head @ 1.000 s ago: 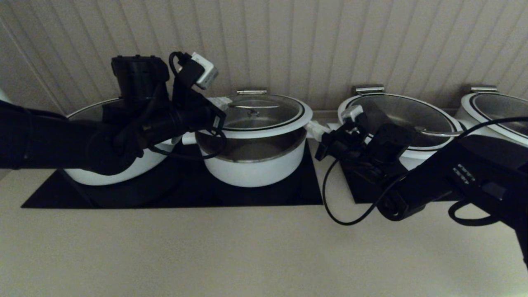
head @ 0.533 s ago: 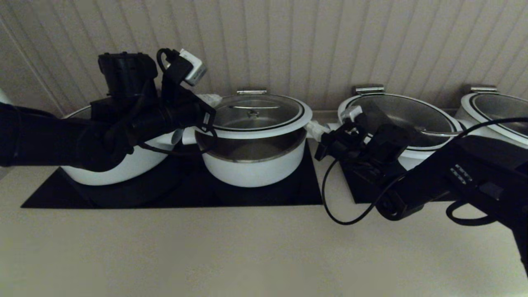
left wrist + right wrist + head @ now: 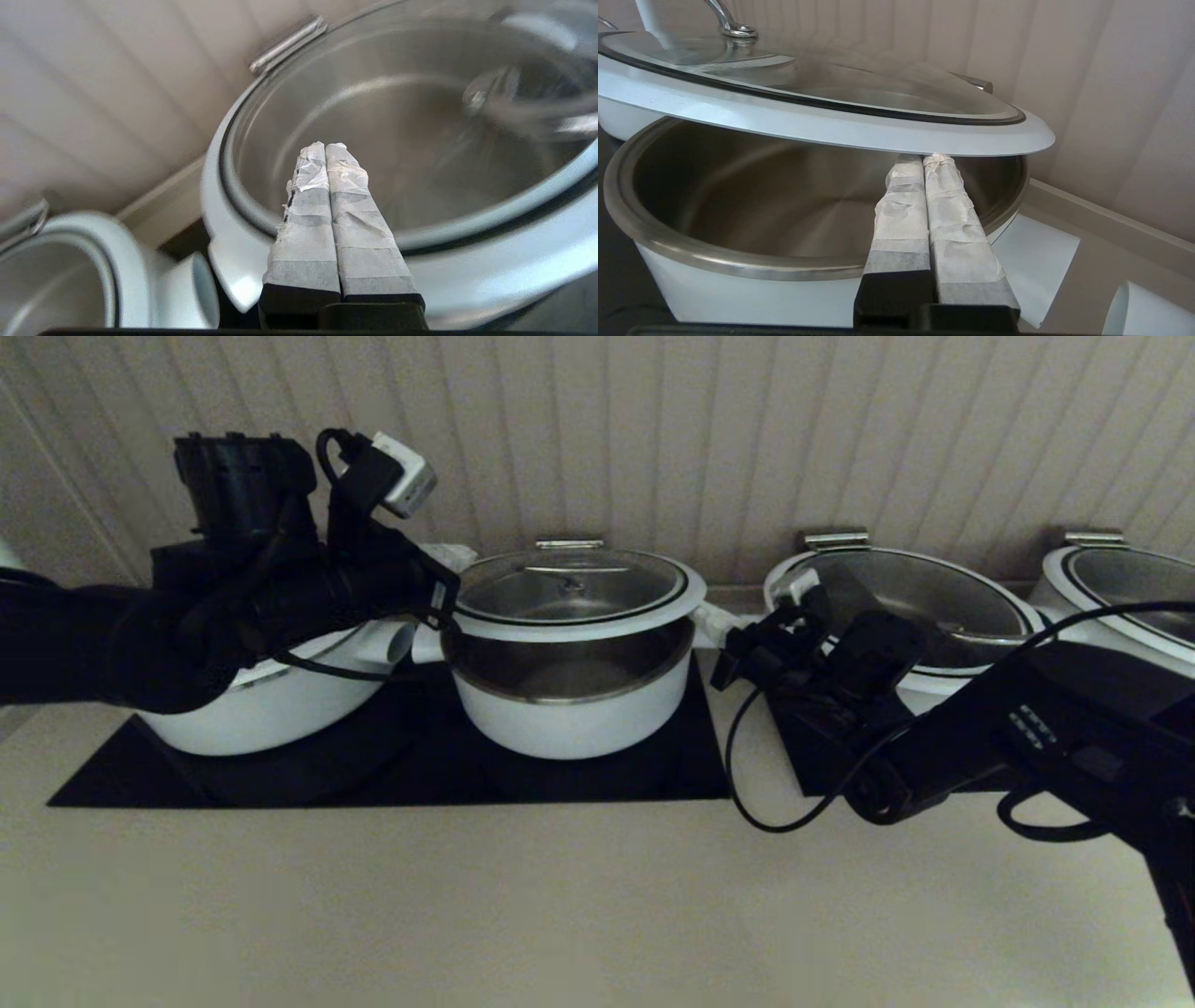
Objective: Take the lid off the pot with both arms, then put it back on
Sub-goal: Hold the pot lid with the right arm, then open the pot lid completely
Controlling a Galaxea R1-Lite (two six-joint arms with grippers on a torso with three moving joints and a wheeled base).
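The lid (image 3: 574,593), glass with a white rim and steel bar handle, hangs tilted above the pot (image 3: 574,709), with a gap all along the front. My right gripper (image 3: 707,618) is shut; its taped fingertips (image 3: 941,161) touch the underside of the lid's rim (image 3: 831,126) on the right, over the pot's steel rim (image 3: 738,266). My left gripper (image 3: 445,558) is shut and empty, up at the lid's left edge. In the left wrist view its tips (image 3: 325,147) lie over the lid's glass; I cannot tell whether they touch it.
A wider white pot (image 3: 271,700) stands close on the left, its stubby handle (image 3: 191,289) near the lid. Two wider lidded pots (image 3: 934,597) (image 3: 1120,588) stand on the right. Black cooktops (image 3: 373,775) lie on the beige counter (image 3: 560,896), with a panelled wall behind.
My left arm has risen and swung left, away from the lid's left edge. The lid stays raised, a touch higher. My right arm has barely moved.
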